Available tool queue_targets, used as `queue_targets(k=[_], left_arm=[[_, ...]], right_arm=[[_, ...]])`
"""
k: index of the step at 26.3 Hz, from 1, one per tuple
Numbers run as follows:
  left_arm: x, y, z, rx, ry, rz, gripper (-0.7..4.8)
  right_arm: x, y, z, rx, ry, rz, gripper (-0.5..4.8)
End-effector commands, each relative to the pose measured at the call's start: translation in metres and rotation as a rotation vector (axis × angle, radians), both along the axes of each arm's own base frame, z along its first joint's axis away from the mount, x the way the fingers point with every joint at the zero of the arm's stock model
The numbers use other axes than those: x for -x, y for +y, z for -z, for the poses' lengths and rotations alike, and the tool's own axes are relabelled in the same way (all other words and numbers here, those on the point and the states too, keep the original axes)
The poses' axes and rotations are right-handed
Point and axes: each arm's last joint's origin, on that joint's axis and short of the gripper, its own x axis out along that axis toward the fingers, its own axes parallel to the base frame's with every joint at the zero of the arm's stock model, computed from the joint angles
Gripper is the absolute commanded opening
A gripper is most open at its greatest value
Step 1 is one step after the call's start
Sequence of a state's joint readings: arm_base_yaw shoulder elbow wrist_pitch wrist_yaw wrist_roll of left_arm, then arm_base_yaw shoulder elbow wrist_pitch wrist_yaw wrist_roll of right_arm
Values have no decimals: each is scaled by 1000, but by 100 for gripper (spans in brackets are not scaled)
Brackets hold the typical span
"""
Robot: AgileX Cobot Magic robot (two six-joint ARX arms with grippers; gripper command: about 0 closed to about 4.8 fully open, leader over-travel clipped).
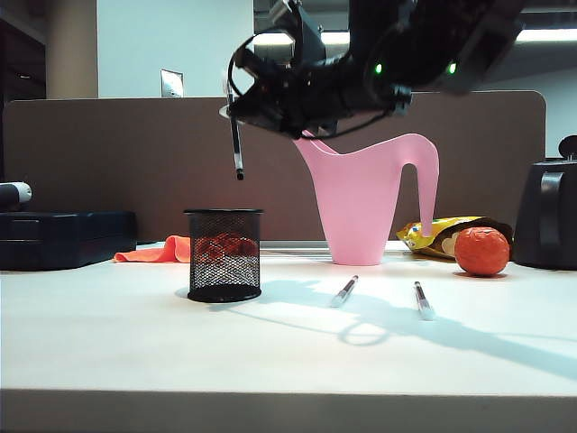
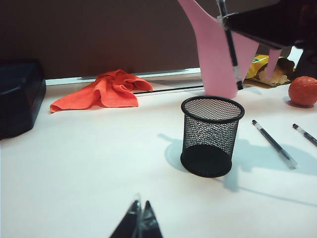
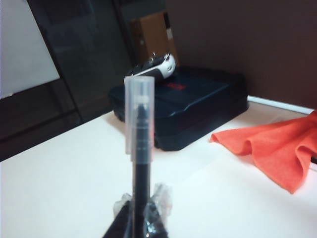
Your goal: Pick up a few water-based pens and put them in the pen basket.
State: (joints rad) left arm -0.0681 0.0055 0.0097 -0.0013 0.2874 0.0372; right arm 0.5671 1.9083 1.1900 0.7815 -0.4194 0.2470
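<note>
My right gripper [image 1: 233, 113] hangs high above the table, shut on a water-based pen [image 1: 236, 149] that points almost straight down over the pen basket [image 1: 224, 255], a black wire-mesh cup. The wrist view shows that pen [image 3: 140, 148] with its clear cap rising from between my right gripper's [image 3: 141, 206] jaws. Two more pens [image 1: 343, 291] [image 1: 424, 300] lie flat on the white table to the right of the basket. In the left wrist view the held pen [image 2: 230, 44] hangs above the basket [image 2: 211, 135]. My left gripper [image 2: 139, 209] is shut and empty, well above the table, far from the basket.
A tall pink watering can [image 1: 370, 203] stands behind the lying pens. An orange ball [image 1: 481, 251] and a yellow snack bag [image 1: 437, 233] lie at the right, beside a dark appliance [image 1: 545, 215]. An orange cloth [image 1: 158, 251] and a dark case [image 1: 63, 236] sit at the back left.
</note>
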Motion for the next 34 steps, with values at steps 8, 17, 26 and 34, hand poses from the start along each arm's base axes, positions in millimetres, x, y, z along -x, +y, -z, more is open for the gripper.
queue_targets(k=[8, 17, 26, 34], left_arm=[[0, 0, -1, -7, -11, 4, -5], [0, 0, -1, -7, -11, 4, -5], [0, 0, -1, -7, -12, 4, -5], [0, 0, -1, -6, -13, 4, -5]], right_arm=[[-13, 8, 23, -11, 6, 40, -6], [-13, 9, 28, 7, 33, 37, 8], [-13, 9, 28, 8, 35, 28, 122], [-5, 0, -6, -17, -24, 25, 116]])
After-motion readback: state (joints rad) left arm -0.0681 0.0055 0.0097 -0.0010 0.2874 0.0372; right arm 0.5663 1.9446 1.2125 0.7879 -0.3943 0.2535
